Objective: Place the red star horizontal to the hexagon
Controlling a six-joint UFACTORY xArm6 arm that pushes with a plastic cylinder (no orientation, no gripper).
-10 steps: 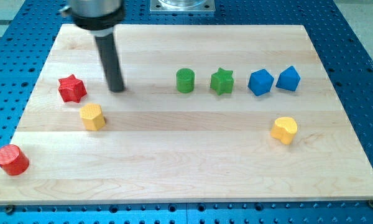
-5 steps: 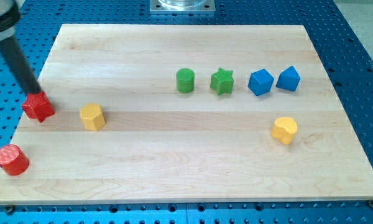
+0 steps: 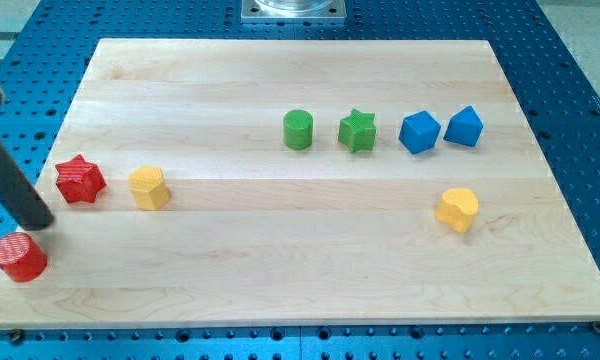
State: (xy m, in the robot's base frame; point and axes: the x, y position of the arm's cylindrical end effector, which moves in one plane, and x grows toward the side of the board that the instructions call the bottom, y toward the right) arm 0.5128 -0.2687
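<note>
Nearest the view's bottom edge, the red cylinder (image 3: pixel 19 257) sits at the left corner of the wooden surface (image 3: pixel 300 280). Just above it, our tip (image 3: pixel 42 222) rests on the surface close to the left edge, near the cylinder's upper right but apart from it. We carry no gripper, only the dark rod, so there is nothing to open or close.

Up and to the right of our tip lies the red star (image 3: pixel 80 180), near it but not touching. Just to the star's right sits the yellow hexagon (image 3: pixel 149 187), with a small gap between them; the two stand roughly level with each other across the view.

Well off to the right of our tip, a yellow block (image 3: pixel 458 209) with a rounded, heart-like shape sits alone. Farther up, a row runs left to right: a green cylinder (image 3: pixel 298 130), a green star (image 3: pixel 357 131), and two blue blocks (image 3: pixel 419 132) (image 3: pixel 464 127) side by side.
</note>
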